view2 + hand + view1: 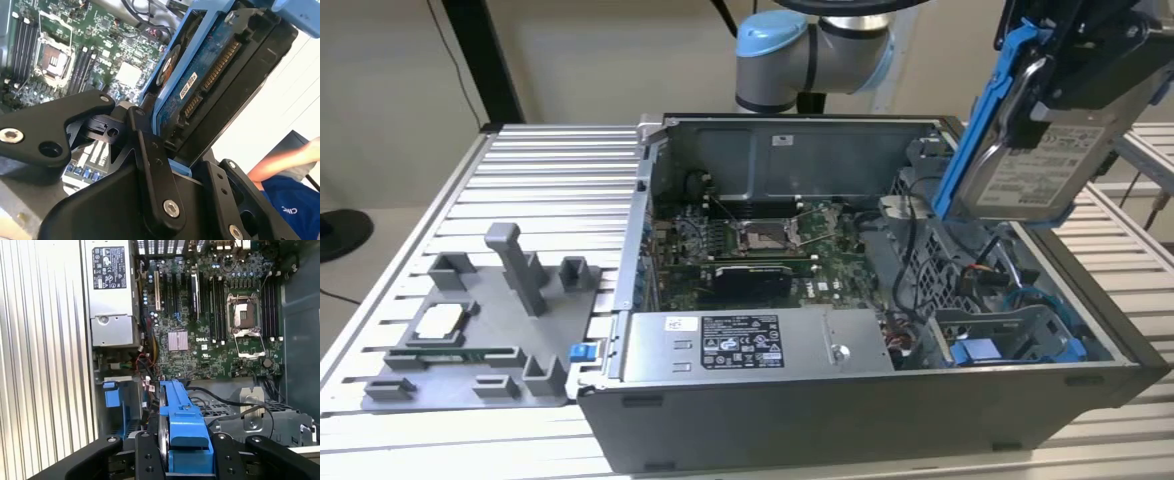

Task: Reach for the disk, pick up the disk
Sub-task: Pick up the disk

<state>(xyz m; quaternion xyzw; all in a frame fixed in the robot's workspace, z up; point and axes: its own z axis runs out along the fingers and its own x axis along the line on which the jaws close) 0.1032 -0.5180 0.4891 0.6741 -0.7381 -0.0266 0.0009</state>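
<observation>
My claw (1067, 85) clamped on disk (1021, 150), lifted clear above open computer case (761, 420). Risk, judged: grip on bracket edge only; slip drops disk into case (220, 315) below claw.

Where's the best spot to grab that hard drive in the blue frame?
Probably where the claw already has it: across the thin flat faces of the disk, at one end of its blue frame. It is a slim slab, so its narrow thickness fits between the fingers.
</observation>
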